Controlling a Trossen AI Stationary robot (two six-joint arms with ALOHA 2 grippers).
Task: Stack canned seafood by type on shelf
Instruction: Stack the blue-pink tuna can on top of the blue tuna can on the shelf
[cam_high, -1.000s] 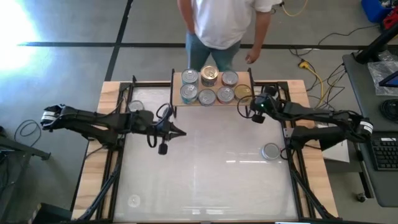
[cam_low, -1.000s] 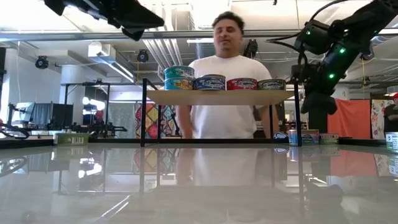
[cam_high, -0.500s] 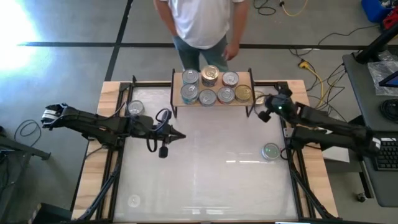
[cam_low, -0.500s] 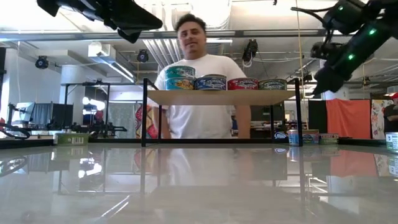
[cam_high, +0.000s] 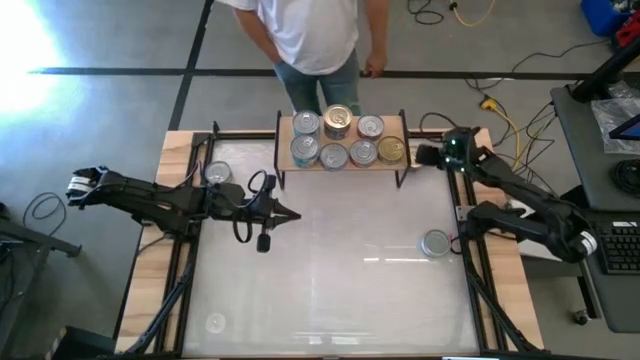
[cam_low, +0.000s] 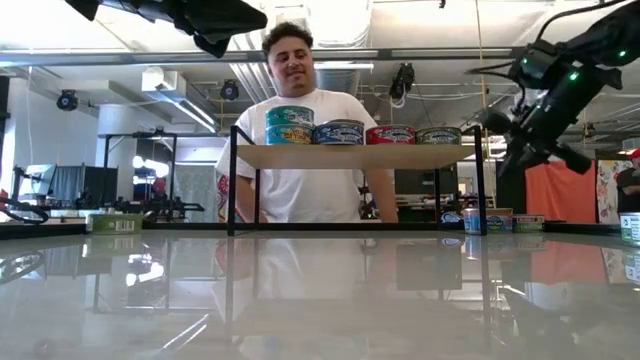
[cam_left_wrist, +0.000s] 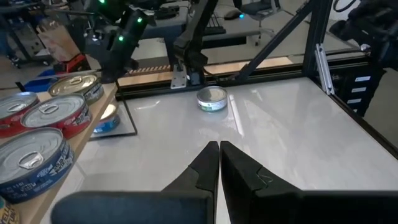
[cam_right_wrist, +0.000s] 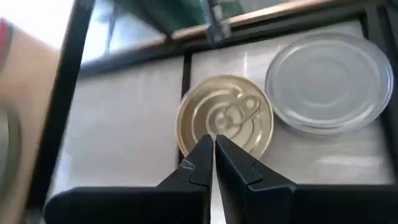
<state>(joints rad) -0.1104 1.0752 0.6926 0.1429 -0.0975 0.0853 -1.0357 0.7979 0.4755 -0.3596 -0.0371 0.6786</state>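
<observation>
Your left fingers are clenched on nothing, hanging over the white counter left of centre in the high view. Your right fingers are also pressed shut and empty; they sit at the upper right of the high view, just off the right end of the shelf, directly above a gold-topped round tin that stands on the counter touching, or nearly touching, a plain silver round tin.

The small light-wood shelf on thin black legs stands at the top centre of the high view and looks largely filled. Seven tins show from above in two rows, mostly silver-topped, with a gold-topped one raised on a second tier and another gold one at the right end of the front row.

I judge the task well along but not finished. Off the shelf there are the two tins under your right fingers, one silver-topped tin at the left by the left arm, and one at the lower right by the right arm's base.

Every tin stands upright on its flat end, so its axis is vertical and it has no long side to line up with. The shelf's long axis runs left to right across the high view.

A person in a white shirt stands beyond the shelf.
</observation>
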